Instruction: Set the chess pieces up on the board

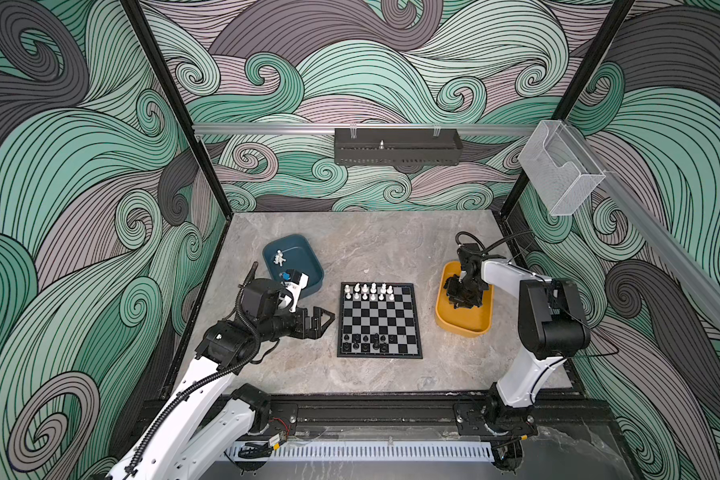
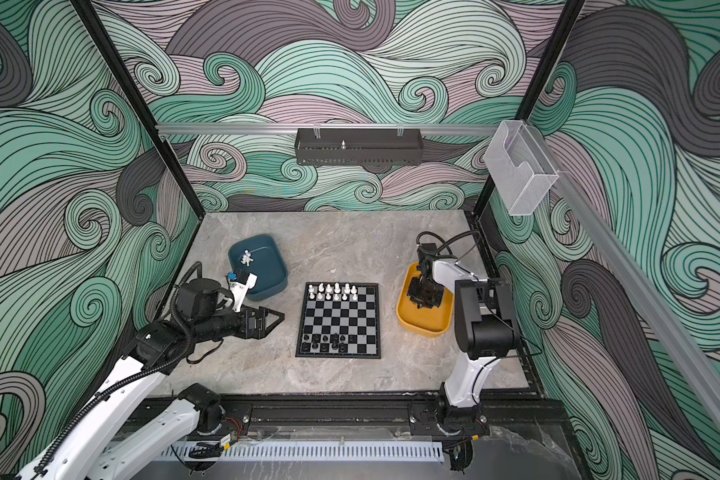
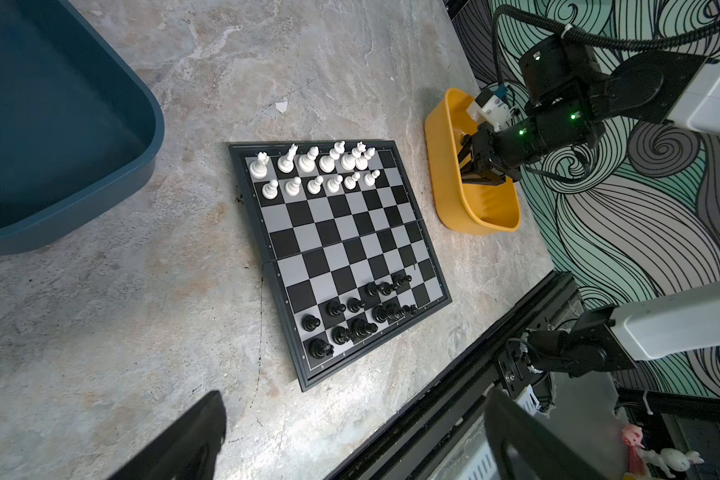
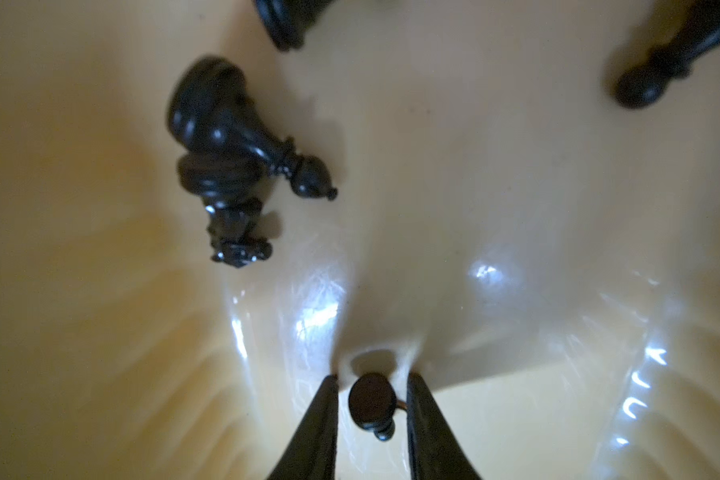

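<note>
Board (image 1: 381,316) between two trays (image 1: 462,327)

robot lab cell; alu rail (image 1: 267,128), wave-print walls (image 1: 371,62)

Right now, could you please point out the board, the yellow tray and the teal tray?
board (image 1: 379,318), in a top view, on a bare middle square.
yellow tray (image 1: 462,329), in a top view, on its near wall.
teal tray (image 1: 300,262), in a top view, on its bare floor.
</note>
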`<state>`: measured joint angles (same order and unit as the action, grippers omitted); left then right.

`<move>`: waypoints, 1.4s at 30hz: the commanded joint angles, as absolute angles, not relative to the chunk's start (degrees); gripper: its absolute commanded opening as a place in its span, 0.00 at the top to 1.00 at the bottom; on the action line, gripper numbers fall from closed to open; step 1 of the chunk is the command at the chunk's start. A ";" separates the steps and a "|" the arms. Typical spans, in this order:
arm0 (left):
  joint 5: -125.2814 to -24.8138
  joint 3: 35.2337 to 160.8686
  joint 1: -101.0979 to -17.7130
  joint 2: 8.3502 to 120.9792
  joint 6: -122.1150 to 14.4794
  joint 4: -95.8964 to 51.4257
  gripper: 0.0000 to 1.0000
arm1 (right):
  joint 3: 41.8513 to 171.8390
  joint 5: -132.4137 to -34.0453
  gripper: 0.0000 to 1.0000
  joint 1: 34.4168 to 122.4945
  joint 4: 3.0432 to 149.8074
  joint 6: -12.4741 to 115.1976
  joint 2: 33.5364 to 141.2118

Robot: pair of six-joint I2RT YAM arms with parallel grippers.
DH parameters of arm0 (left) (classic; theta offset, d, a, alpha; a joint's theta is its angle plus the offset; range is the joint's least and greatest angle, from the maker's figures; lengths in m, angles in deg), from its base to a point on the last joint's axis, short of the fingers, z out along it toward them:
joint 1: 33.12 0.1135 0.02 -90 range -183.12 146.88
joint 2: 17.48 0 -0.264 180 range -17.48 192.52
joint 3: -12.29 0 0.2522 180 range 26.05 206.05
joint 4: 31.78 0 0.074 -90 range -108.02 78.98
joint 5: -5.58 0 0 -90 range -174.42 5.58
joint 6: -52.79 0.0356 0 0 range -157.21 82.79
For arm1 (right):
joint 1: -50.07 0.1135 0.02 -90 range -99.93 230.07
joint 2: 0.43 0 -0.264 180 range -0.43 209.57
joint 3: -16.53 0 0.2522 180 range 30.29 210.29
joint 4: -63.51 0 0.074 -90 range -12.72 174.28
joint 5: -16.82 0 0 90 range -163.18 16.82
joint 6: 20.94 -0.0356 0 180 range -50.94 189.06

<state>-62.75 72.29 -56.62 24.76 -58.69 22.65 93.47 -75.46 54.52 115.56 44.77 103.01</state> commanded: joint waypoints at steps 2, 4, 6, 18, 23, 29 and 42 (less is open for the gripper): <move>-62.62 72.11 -56.28 24.77 -58.97 21.92 0.01 | 93.23 -71.62 0.61 54.80 116.24 45.83 104.20; -62.46 72.17 -56.23 24.96 -58.96 21.96 0.02 | 93.27 -70.88 0.58 54.82 116.28 46.66 103.73; -62.29 72.15 -56.23 25.19 -58.98 21.93 0.01 | 93.70 -70.63 0.58 54.82 116.25 47.60 103.78; -62.27 72.17 -56.23 25.50 -58.93 21.96 0.01 | 96.30 -71.69 0.69 54.99 116.79 48.90 106.54; -62.32 72.13 -56.23 25.48 -58.94 21.96 0.01 | 96.13 -72.16 0.70 55.09 117.17 47.98 106.62; -62.36 72.16 -56.30 25.23 -58.93 21.94 0.01 | 95.12 -72.99 0.68 55.51 117.45 47.57 106.19; -62.27 72.10 -56.23 25.24 -58.95 21.82 0.02 | 94.04 -73.50 0.68 55.83 117.14 47.11 106.10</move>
<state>-62.73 72.16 -56.62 25.44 -58.69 22.65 95.96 -72.51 55.44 115.51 47.54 105.07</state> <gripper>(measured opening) 0.986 0.318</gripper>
